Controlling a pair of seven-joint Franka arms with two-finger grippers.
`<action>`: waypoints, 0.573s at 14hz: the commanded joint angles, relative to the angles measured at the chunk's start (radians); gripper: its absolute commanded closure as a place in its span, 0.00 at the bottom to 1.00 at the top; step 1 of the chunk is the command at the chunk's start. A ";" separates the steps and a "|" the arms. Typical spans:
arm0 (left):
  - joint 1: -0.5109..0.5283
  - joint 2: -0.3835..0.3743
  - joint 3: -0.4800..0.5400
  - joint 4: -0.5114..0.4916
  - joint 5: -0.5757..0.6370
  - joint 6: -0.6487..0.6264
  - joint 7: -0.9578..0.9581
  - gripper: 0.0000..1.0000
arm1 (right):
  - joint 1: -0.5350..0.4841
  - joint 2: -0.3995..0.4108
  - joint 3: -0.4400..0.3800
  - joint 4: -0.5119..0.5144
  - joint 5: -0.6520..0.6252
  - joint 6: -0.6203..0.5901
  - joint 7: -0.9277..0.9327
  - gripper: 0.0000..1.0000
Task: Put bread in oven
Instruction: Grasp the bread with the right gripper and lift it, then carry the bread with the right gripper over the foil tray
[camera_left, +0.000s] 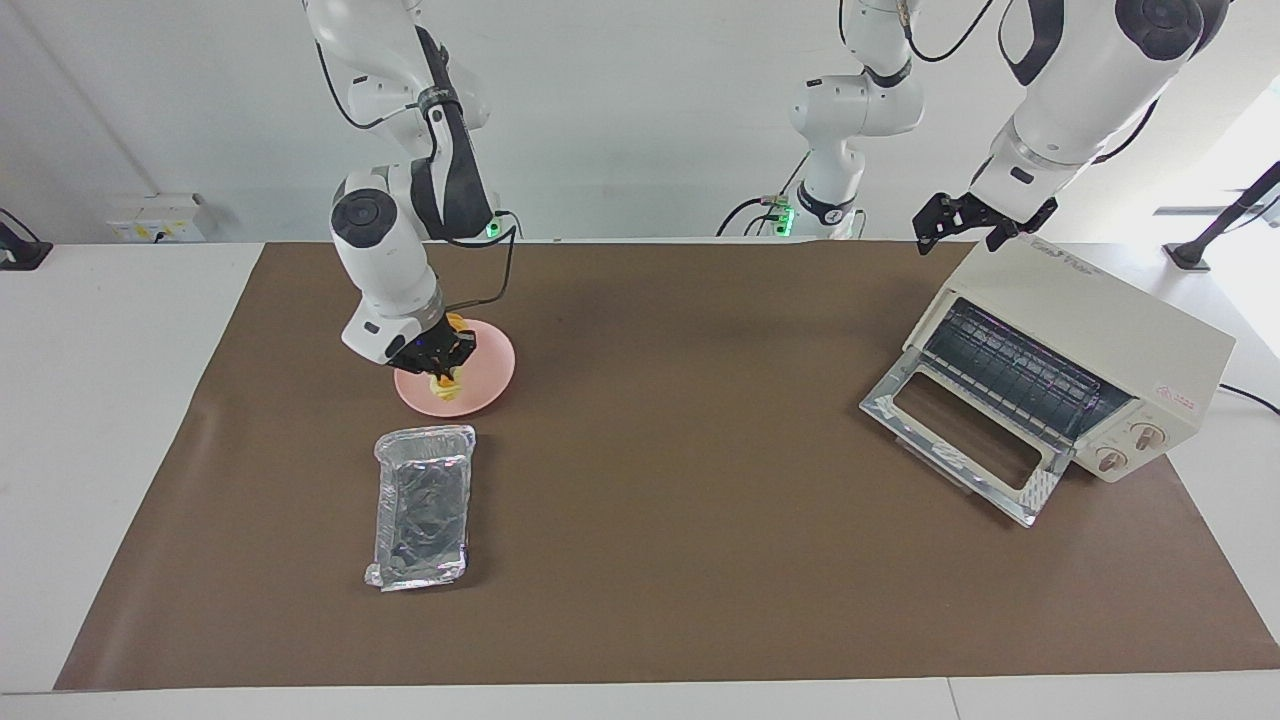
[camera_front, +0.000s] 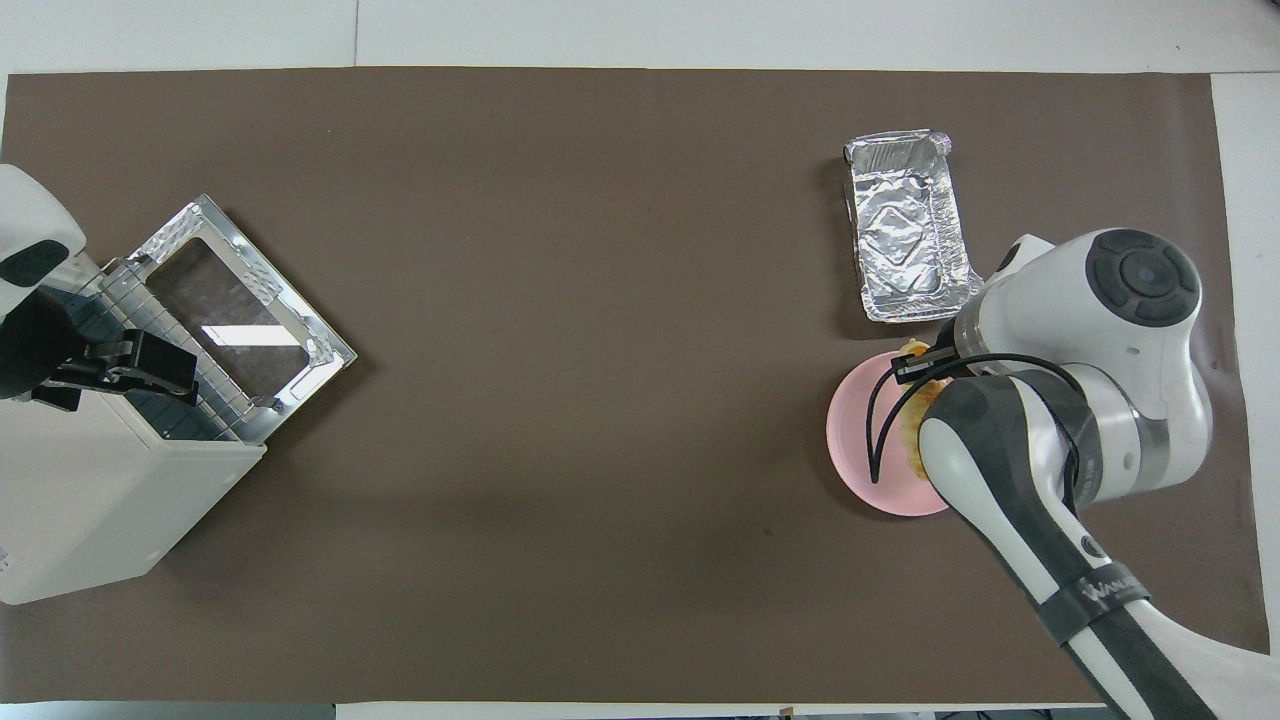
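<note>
1. Bread (camera_left: 446, 384) on pink plate (camera_left: 492, 375), toward right arm's end, well apart from oven (camera_left: 1075, 355).
2. Right gripper (camera_left: 445, 366) down on bread; grip state unreadable.
3. Left gripper (camera_left: 962, 226) above oven, fingers parted, waiting.
4. Oven door (camera_left: 955, 435) dropped open.

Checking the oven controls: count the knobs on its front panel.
2. Both sit on the oven's front panel beside the open door: one knob nearer the robots, the other knob just past it. The overhead view hides them.
</note>
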 joint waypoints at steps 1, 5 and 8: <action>0.009 -0.015 -0.005 -0.003 -0.004 -0.010 0.002 0.00 | -0.003 0.085 0.000 0.197 -0.007 -0.095 0.012 1.00; 0.009 -0.015 -0.005 -0.003 -0.004 -0.010 0.002 0.00 | -0.009 0.166 -0.001 0.355 -0.018 -0.109 0.009 1.00; 0.009 -0.015 -0.005 -0.004 -0.006 -0.010 0.002 0.00 | -0.017 0.294 -0.001 0.522 -0.047 -0.155 -0.008 1.00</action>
